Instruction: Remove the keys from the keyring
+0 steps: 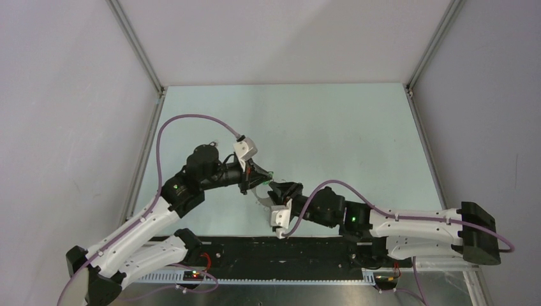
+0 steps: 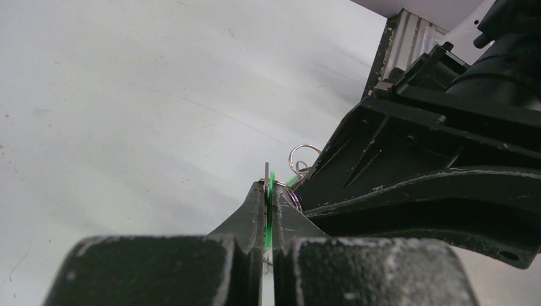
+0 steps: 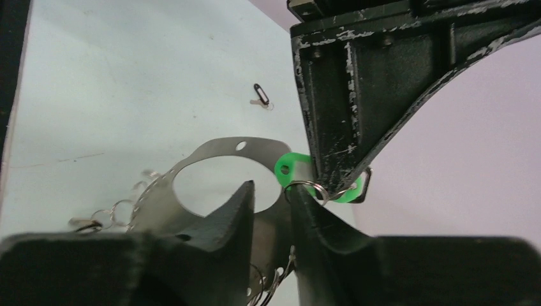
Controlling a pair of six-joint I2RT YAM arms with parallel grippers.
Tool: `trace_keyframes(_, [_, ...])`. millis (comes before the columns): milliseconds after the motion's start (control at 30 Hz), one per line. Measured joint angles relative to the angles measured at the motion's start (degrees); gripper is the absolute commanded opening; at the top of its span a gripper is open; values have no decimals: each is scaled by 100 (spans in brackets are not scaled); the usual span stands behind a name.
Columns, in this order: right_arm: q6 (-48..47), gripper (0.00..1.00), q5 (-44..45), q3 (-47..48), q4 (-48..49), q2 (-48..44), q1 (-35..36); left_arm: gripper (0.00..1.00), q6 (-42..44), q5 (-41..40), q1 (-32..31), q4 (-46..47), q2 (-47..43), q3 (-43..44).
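Green plastic is what your left gripper (image 2: 268,191) has hold of. Its two scuffed black fingers (image 2: 249,213) are pressed together on the green key tag (image 2: 272,182), which shows edge-on as a thin flat strip with a sliver of silver metal clamped beside it. From your right wrist the tag reads as a rounded tab with a small hole. A small silver split ring (image 3: 306,184) of fine wire sits at that hole, touching the tip of one right finger.

Your right gripper (image 3: 271,191) has its wedge-shaped, matte black fingers (image 3: 236,213) standing apart, with a clear gap and nothing pinched between them. Across that gap runs the keyring (image 3: 217,148). It is a thin, flat, silvery loop of sheet metal with a large rounded opening and one small punched hole in its top band. It is held between your two grippers, above the near middle of the table (image 3: 127,76).

Along the keyring's left side hangs a string of small wire rings (image 3: 118,213); you cannot tell what they carry. Well apart, a small dark clip-like piece (image 3: 260,94) lies alone on the smooth, pale table surface.
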Motion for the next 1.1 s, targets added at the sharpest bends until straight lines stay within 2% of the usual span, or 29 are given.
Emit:
trace_keyframes(167, [155,38,-39,0,-144,-160,33,0,15,-42,0,66,-24,0])
trace_keyframes(367, [1709,40,-1025,-9,-234,-986,-409,0,96,-275,52,313,-92,0])
trace_keyframes(533, [3012,38,-1495,-90,-125,-1397,-938,0,105,-343,61,400,-96,0])
trace_keyframes(633, [3871,36,-1808,-136,-2,-1399,-1318,0,107,-358,63,417,-103,0])
trace_keyframes(833, [5021,32,-2221,-160,345,-1209,-2006,0,109,-361,63,424,-118,0])
trace_keyframes(1100, [5622,31,-2662,-160,848,-706,-2256,0,109,-356,63,428,-133,0])
